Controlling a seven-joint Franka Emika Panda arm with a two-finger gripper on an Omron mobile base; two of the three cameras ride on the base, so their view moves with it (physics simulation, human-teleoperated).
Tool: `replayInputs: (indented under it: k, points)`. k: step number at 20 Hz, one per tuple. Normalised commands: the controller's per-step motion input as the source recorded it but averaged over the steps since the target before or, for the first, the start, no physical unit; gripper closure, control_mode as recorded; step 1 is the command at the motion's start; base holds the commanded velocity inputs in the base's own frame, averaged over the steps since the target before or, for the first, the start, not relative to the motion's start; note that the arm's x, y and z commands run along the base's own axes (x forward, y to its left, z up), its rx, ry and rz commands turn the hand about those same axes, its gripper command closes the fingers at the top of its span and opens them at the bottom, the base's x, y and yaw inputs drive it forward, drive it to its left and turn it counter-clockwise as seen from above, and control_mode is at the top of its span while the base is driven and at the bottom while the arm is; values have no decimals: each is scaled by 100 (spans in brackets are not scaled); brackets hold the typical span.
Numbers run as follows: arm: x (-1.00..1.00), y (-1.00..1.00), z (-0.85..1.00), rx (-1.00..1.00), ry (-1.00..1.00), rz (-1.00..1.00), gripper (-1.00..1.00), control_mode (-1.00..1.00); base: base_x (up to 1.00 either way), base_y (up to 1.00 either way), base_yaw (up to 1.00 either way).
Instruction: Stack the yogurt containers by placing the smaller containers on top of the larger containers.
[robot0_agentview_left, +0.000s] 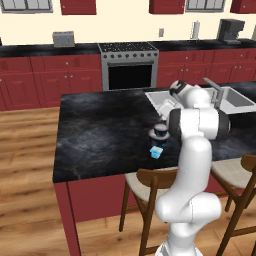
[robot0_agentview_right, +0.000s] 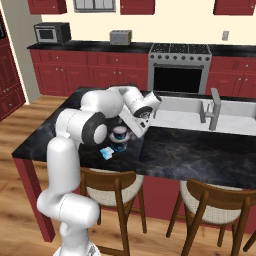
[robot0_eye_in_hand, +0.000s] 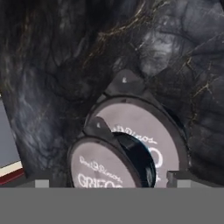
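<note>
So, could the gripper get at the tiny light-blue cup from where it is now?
Probably yes: the tiny light-blue cup sits uncovered on the counter beside the stacked round cups, toward the counter's front edge.

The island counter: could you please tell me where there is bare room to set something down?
The island counter is bare from its left edge to the stacked round cups. Crowded: the small square cup by the front edge, the sink behind, with the arm overhead.
</note>
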Motion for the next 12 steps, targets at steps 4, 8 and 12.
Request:
replayInputs:
  k: [4,8,12]
  points:
    - [-17,-23,40,-1,-4,0,-100,-100,0,0,0]
    - [-41,-12,34,-5,-2,0,-100,-100,0,0,0]
    - [-56,1,27,-10,0,0,-100,-100,0,0,0]
